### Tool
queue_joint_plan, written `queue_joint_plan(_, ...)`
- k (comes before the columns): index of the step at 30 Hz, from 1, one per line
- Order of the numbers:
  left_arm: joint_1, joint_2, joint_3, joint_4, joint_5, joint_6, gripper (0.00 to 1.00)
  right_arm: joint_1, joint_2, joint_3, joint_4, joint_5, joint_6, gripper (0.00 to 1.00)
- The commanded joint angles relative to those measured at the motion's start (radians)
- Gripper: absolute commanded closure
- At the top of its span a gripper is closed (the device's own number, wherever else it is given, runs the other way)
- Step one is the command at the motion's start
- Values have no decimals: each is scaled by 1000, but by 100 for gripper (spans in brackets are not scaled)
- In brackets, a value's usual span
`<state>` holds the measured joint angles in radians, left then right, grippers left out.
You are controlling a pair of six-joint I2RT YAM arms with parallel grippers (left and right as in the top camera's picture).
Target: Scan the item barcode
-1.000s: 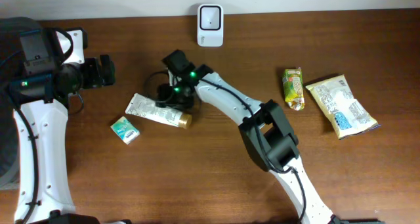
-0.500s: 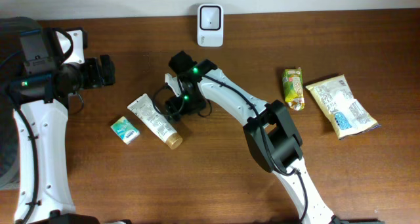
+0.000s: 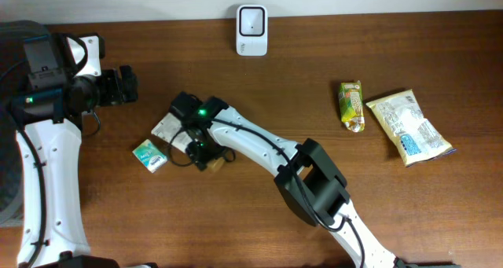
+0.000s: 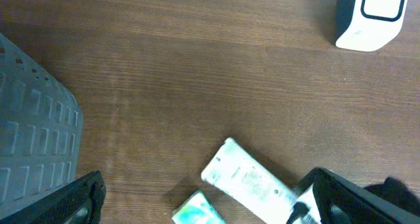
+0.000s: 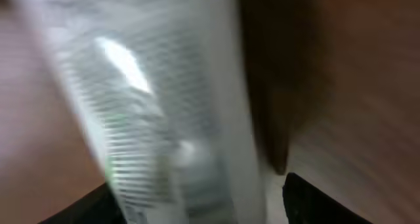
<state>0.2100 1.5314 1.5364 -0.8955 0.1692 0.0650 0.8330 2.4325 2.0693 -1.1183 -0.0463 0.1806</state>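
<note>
One tube (image 3: 166,127) is lying diagonally left of centre, gold cap pointing lower-right, under the right gripper (image 3: 195,142), whose opening I cannot tell. The left gripper (image 3: 126,86) is gaping wide. One scanner (image 3: 251,20), one green box (image 3: 149,155) and two snack packs (image 3: 352,105) are lying around.

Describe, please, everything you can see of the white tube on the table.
The white tube looks like soft plastic with fine print, a crimped flat end and a gold cap. It lies flat, diagonal on the wooden table, close beside a small teal box. The right gripper covers its middle; whether it grips is unclear.
</note>
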Motion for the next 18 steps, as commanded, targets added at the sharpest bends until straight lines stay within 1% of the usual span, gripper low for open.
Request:
queue_joint_plan(1,2,-8,7,-1,10,19,1,-97,-36,-7,-19,229,18,28)
queue_joint_plan(3,2,-8,7,-2,10,19,1,-165,-36,-6,8,249,18,27)
queue_joint_plan(4,2,-8,7,-3,10,19,1,-214,-36,-5,38,210,18,27)
queue_joint_plan(7,2,-8,7,-3,10,19,1,-320,-36,10,113,-104,19,28)
queue_joint_plan(9,2,-8,7,-3,11,19,1,-350,-43,60,110,-227,34,33)
queue_joint_plan(10,2,-8,7,-3,11,19,1,-350,-53,85,106,-239,51,33)
queue_joint_plan(11,2,-8,7,-3,11,19,1,-344,-72,127,85,-224,102,37)
queue_joint_plan(12,2,-8,7,-3,10,19,1,-335,-90,171,55,-185,203,37)
queue_joint_plan(13,2,-8,7,-3,10,19,1,-326,-102,196,44,-182,258,37)
queue_joint_plan(14,2,-8,7,-3,10,19,1,-311,-114,213,47,-181,338,39)
queue_joint_plan(15,2,-8,7,-3,10,19,1,-288,-114,212,76,-177,458,52)
queue_joint_plan(17,2,-8,7,-3,11,19,1,-254,-93,198,114,-143,584,61)
queue_joint_plan(18,2,-8,7,-3,11,19,1,-231,-76,190,139,-122,650,62)
